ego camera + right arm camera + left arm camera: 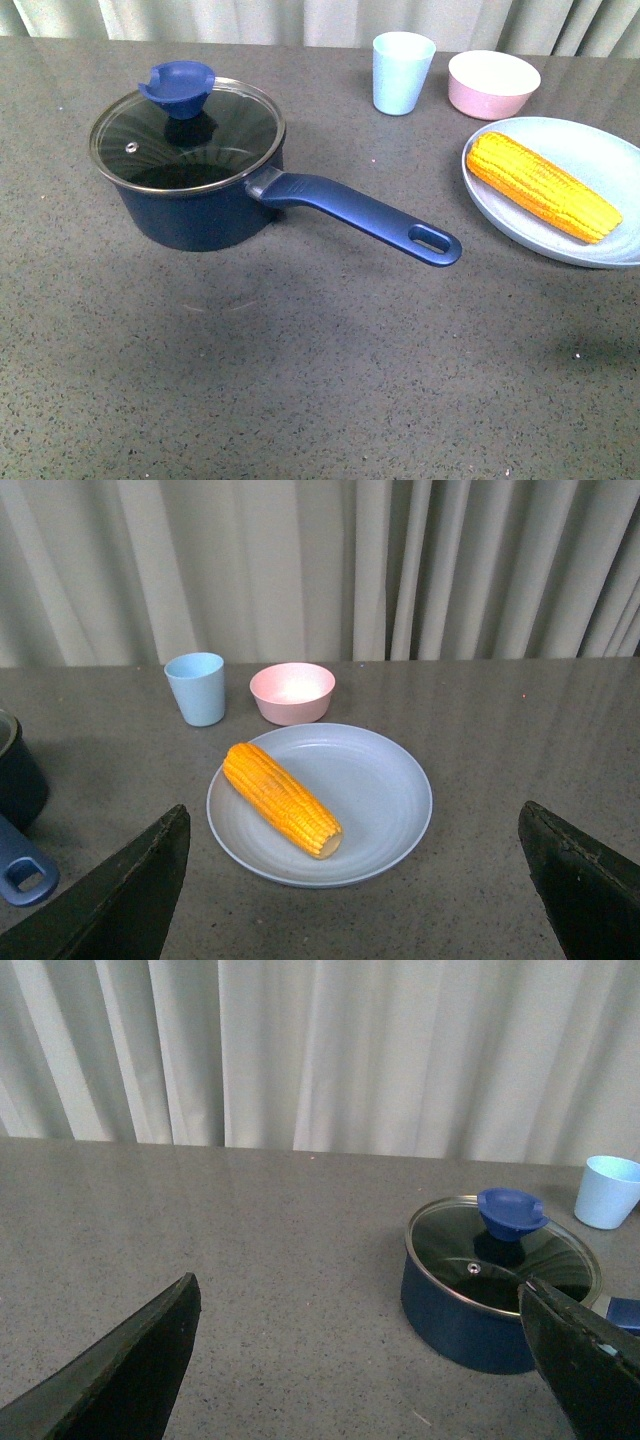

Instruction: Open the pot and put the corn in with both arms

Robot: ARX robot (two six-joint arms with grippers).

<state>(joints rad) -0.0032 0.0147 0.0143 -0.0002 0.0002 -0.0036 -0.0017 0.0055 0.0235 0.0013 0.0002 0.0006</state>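
A dark blue pot (190,215) sits at the upper left of the front view on a speckled grey table (300,380), its glass lid (215,135) seated on the rim and topped by a blue knob (178,88) towards the far edge. The pot's long blue handle (370,215) runs towards the centre right of the frame, its oval hole at the near end. Further right, along the top edge in front of a pale curtain (300,15), a light blue cup (403,72) stands upright just beside a pink bowl (493,85). At the far right, a pale blue plate (600,150) holds the corn (540,187), lying on its side, slanted, well apart from the pot. Neither arm appears in the front view. The left wrist camera shows the left gripper (357,1290) released, its dark fingers (140,1360) spread wide with nothing between them, the lidded pot beyond it. The right wrist camera shows the right gripper (352,815) likewise spread and holding nothing, its fingers (130,890) flanking the view of the plate and corn.
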